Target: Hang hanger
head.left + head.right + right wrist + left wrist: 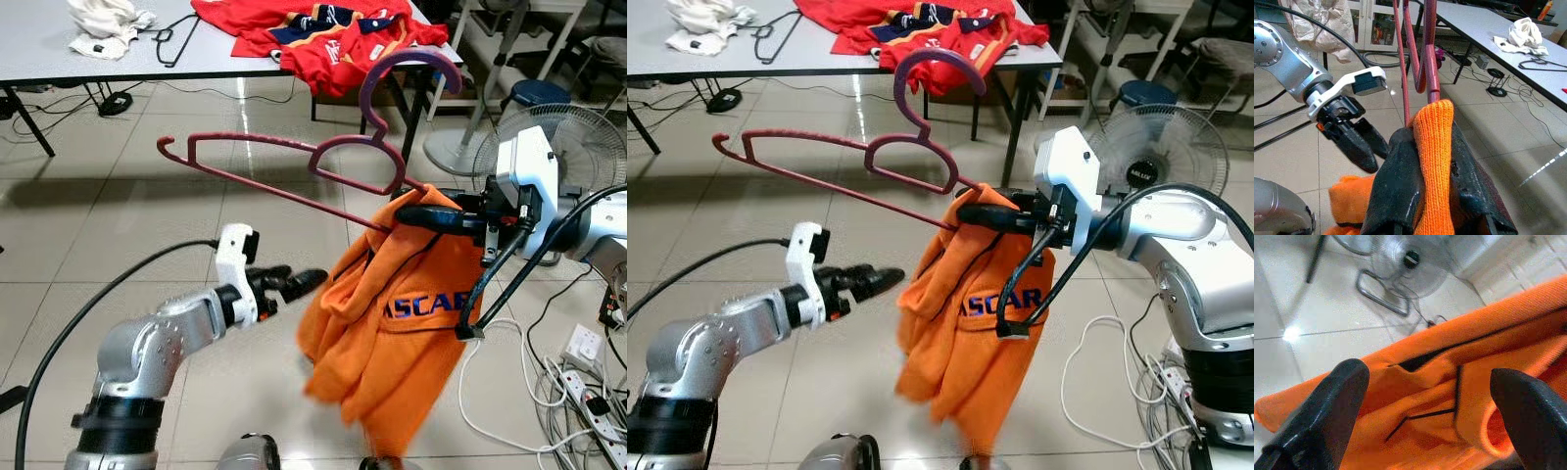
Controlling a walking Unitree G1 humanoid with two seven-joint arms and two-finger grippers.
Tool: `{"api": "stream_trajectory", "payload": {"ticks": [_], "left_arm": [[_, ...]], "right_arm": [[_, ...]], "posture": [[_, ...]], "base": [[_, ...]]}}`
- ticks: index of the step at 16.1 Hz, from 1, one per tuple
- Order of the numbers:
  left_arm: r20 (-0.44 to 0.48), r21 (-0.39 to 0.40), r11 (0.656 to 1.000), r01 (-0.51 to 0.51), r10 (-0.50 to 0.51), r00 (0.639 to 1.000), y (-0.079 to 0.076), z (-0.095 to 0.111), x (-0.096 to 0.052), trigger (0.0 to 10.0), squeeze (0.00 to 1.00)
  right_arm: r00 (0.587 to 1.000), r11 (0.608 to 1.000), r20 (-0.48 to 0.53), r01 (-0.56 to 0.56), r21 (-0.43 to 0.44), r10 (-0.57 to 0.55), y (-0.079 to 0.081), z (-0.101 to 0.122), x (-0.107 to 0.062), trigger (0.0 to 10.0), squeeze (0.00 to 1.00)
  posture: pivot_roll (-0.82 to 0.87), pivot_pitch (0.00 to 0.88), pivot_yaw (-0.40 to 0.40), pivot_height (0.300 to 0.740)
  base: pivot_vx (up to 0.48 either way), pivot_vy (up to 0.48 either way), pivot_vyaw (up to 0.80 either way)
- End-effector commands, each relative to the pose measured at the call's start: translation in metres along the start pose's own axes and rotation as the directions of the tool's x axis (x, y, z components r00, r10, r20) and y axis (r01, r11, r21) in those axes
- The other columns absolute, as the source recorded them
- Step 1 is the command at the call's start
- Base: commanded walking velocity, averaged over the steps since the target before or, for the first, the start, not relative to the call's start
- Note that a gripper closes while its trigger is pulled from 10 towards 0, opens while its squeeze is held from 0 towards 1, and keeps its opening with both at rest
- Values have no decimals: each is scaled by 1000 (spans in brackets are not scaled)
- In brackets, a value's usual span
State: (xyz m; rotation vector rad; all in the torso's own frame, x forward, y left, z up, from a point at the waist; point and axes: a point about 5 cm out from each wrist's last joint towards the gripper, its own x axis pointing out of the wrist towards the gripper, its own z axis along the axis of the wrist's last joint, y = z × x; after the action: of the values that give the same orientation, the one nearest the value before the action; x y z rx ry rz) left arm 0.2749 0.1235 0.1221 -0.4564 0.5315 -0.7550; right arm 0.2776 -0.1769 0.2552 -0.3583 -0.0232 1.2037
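- right gripper (970, 214): clamped on the orange sweater (975, 323) and the end of the maroon hanger (862, 162); in the right wrist view, both black fingers (1398, 191) squeezed against a fold of orange knit with the hanger bar rising just behind.
- maroon hanger: held in mid air, tilted, hook uppermost, one shoulder buried in the sweater at the clamp, the other shoulder bare and reaching out toward the robot's left.
- orange sweater: draped from the clamped end only, bunched and hanging down toward the floor, dark lettering across the front.
- left gripper (299, 284): apart, holding nothing, just beside the sweater's hanging edge; in the left wrist view, two fingertips (1334, 406) spread wide with orange cloth between and beyond them.
- right arm: forearm raised level, reaching inward from the robot's right, wrist turned toward the middle.
- left arm: elbow bent low, forearm pointing toward the garment.
- step in hand, as a judgement: holding the hanger still, garment only half seated; hanging not yet done.
- next move, as a judgement: calls for the left gripper to take the sweater's loose side and pull it over the hanger's bare shoulder.
- surroundings: grey table (118, 64) behind with a red jersey (323, 39); floor fan (549, 142) to the robot's right.
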Motion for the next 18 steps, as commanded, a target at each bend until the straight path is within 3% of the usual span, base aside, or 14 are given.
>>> {"api": "stream_trajectory", "payload": {"ticks": [1, 4, 7, 8, 11, 13, 15, 18], "left_arm": [[-28, 11, 998, 67, -66, 997, -10, -3, -1, 10000, 0], [-53, -4, 996, 92, -92, 994, -14, -11, 2, 10000, 0], [-37, -72, 984, 161, -164, 986, -20, -9, 1, 10000, 0], [-77, -46, 988, 147, -150, 986, -20, -14, 3, 10000, 0], [-163, 57, 998, 29, -19, 986, -9, -29, 14, 10000, 0], [-162, 78, 995, -62, 74, 984, 0, -35, 25, 10000, 0], [-112, 83, 980, -179, 187, 976, 14, -35, 36, 10000, 0], [-55, 75, 976, -206, 210, 976, 19, -26, 37, 10000, 0]], "right_arm": [[1000, 999, 9, -4, -49, 4, 1, 7, -2, 10000, 0], [1000, 999, 10, -7, -49, 8, 1, 8, -1, 10000, 0], [1000, 999, 5, -11, -51, 11, 2, 7, -1, 10000, 0], [1000, 999, 0, -13, -53, 13, 2, 7, -1, 10000, 0], [1000, 998, 2, -16, -55, 16, 2, 7, 0, 10000, 0], [1000, 998, 6, -16, -58, 16, 2, 7, 0, 10000, 0], [1000, 998, 7, -17, -59, 18, 2, 8, 0, 10000, 0], [1000, 998, 3, -18, -61, 18, 2, 8, 0, 10000, 0]], "posture": [[-88, 91, 26, 740], [-87, 91, 25, 740], [-87, 91, 25, 740], [-93, 89, 26, 740], [-90, 86, 25, 740], [-88, 83, 24, 740], [-88, 85, 24, 740], [-96, 83, 25, 740]], "base": [[0, 0, 0], [0, 0, 0], [0, 0, 0], [0, 0, 0], [0, 0, 0], [0, 0, 0], [0, 0, 0], [0, 0, 0]]}}
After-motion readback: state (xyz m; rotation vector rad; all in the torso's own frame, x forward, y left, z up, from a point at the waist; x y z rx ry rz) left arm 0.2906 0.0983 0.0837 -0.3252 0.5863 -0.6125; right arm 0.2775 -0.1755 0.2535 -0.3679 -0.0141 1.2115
